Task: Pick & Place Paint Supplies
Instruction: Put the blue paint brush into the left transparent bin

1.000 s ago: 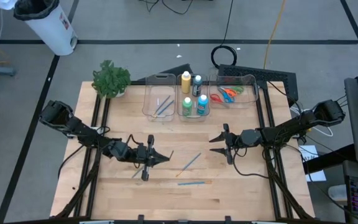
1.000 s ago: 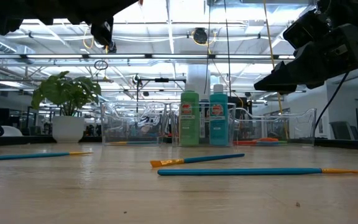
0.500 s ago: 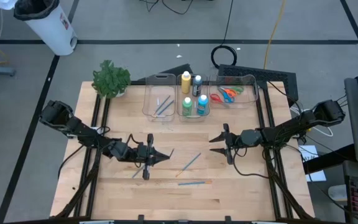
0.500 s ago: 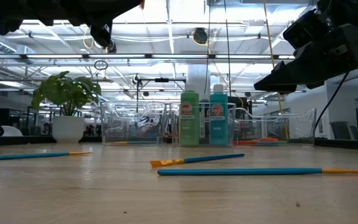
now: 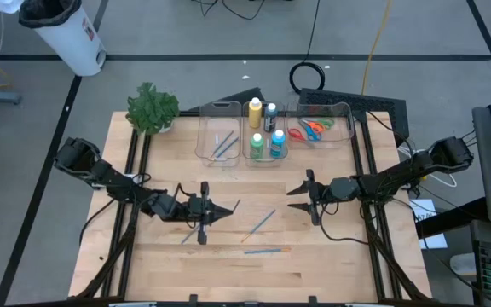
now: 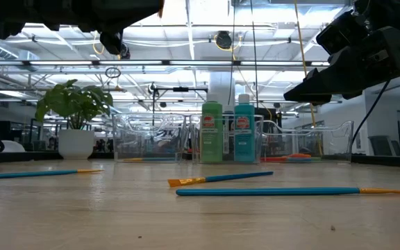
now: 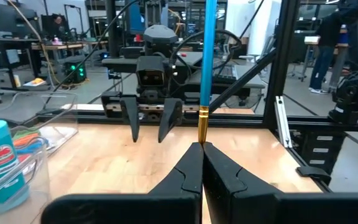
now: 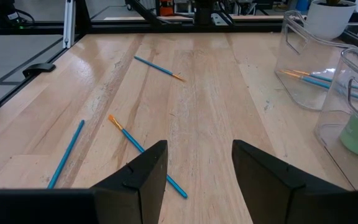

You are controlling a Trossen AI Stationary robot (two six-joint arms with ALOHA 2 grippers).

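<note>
My left gripper (image 5: 225, 213) hovers over the table's left middle, shut on a thin blue paintbrush (image 7: 207, 56) that stands up from its fingers. My right gripper (image 5: 295, 198) hangs open over the right middle, facing the left one with nothing between its fingers (image 8: 197, 168). Three more blue brushes lie flat on the wood: one (image 5: 262, 222) between the grippers, one (image 5: 267, 251) nearer the front, one (image 5: 187, 237) below the left gripper. Paint bottles (image 5: 264, 136) stand in the middle clear bin, scissors (image 5: 314, 128) lie in the right bin, brushes (image 5: 222, 145) in the left bin. My left gripper pinches the brush at its orange tip end, just below the gold ferrule (image 7: 201, 127), between its two fingertips. The fingers come level, pointing toward the table's right. The brush is lifted clear of the table, and its blue shaft rises nearly upright above the fingers.
A potted green plant (image 5: 152, 108) stands at the far left corner. The three clear bins (image 5: 339, 109) line the far edge. Black frame rails (image 5: 135, 170) run along both table sides. Bare wood lies between the grippers and along the front.
My left gripper has turned slightly at the wrist, and the held brush has tipped a little with it. It stays shut on the brush and has not moved from its place.
</note>
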